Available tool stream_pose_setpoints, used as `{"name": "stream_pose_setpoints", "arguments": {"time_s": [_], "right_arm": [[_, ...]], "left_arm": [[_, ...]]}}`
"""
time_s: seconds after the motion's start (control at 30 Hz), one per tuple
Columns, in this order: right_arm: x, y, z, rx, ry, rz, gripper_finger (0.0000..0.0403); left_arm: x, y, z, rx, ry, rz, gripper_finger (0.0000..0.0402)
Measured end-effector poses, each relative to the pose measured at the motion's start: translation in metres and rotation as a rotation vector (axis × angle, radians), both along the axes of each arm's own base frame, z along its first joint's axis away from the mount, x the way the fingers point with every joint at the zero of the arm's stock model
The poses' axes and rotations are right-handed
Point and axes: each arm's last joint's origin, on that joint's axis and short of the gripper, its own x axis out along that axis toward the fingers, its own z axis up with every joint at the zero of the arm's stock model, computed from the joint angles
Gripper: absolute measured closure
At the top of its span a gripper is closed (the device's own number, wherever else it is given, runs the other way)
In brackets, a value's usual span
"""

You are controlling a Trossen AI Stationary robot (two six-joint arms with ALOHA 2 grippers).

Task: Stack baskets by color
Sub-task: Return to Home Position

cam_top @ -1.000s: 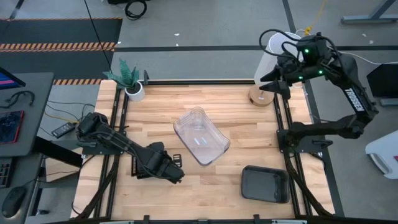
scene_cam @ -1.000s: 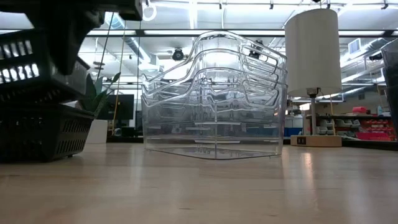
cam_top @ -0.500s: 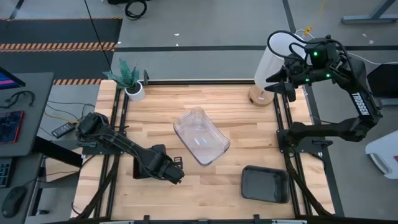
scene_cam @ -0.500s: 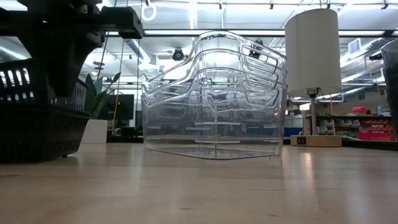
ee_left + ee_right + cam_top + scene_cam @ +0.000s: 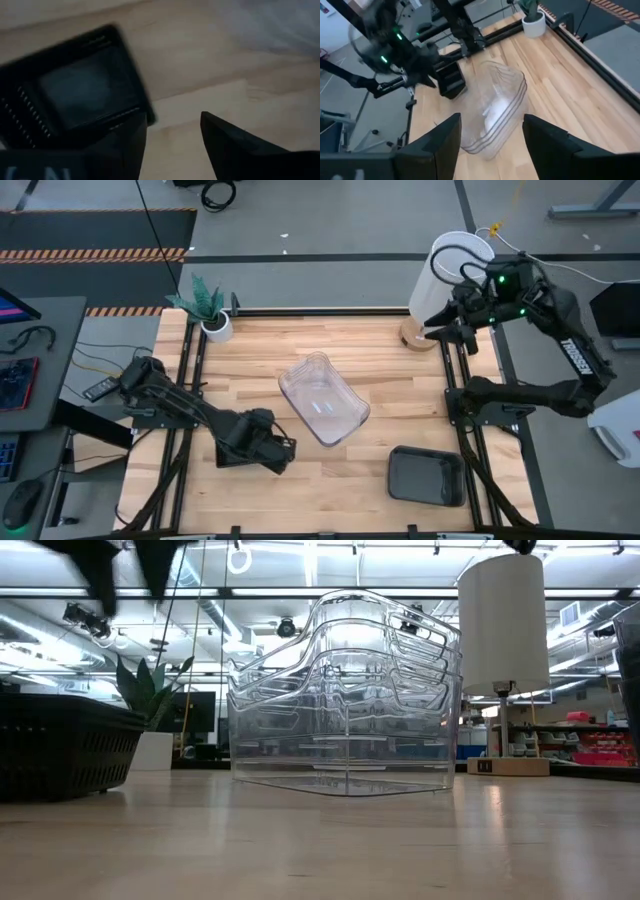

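Observation:
A black slatted basket (image 5: 60, 750) stands on its base at the table's left, near the front; it also shows in the left wrist view (image 5: 75, 95). My left gripper (image 5: 172, 137) hangs open just above it, over its right end (image 5: 272, 452), touching nothing. A nested stack of clear baskets (image 5: 325, 398) stands mid-table on its base. A smoky-grey basket (image 5: 427, 475) lies near the front right. My right gripper (image 5: 490, 135) is open and raised by the far right corner (image 5: 450, 330).
A tall white lamp shade (image 5: 445, 275) on a wooden base stands at the far right corner, right beside my right arm. A small white pot with a green plant (image 5: 210, 310) sits at the far left corner. Bare wood lies between the baskets.
My left gripper has opened and let go of the black basket it held tilted over another black one. That basket has dropped down into the lower one and sits level. The gripper has then risen clear and rolled about its own axis.

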Motion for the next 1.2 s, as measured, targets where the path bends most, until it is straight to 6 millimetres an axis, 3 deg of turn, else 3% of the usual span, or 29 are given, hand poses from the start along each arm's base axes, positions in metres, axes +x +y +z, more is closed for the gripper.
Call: {"name": "stream_pose_setpoints", "arguments": {"time_s": [0.17, 0.33, 0.63, 0.83, 1.03, 1.2], "right_arm": [[-0.007, 0.009, -0.029, 0.006, -0.082, 0.008, 0.0205], [-0.018, 0.017, -0.061, -0.015, -0.191, -0.062, 0.0213], [-0.033, 0.028, -0.132, 0.135, -0.398, -0.215, 0.0214], [-0.038, 0.03, -0.167, 0.228, -0.452, -0.281, 0.0214], [-0.039, 0.03, -0.193, 0.292, -0.518, -0.329, 0.0229], [-0.032, 0.023, -0.203, 0.304, -0.554, -0.37, 0.0249]], "left_arm": [[-0.005, 0.009, 0.054, 0.043, -0.201, -0.191, 0.0236], [-0.009, 0.017, 0.101, 0.271, -0.366, -0.407, 0.0264], [-0.012, 0.058, 0.163, 0.669, -0.453, -0.368, 0.0299], [-0.025, 0.089, 0.182, 0.835, -0.372, -0.466, 0.0345], [-0.034, 0.113, 0.193, 0.881, -0.341, -0.539, 0.0395], [-0.014, 0.124, 0.195, 0.895, -0.485, -0.702, 0.0389]]}}
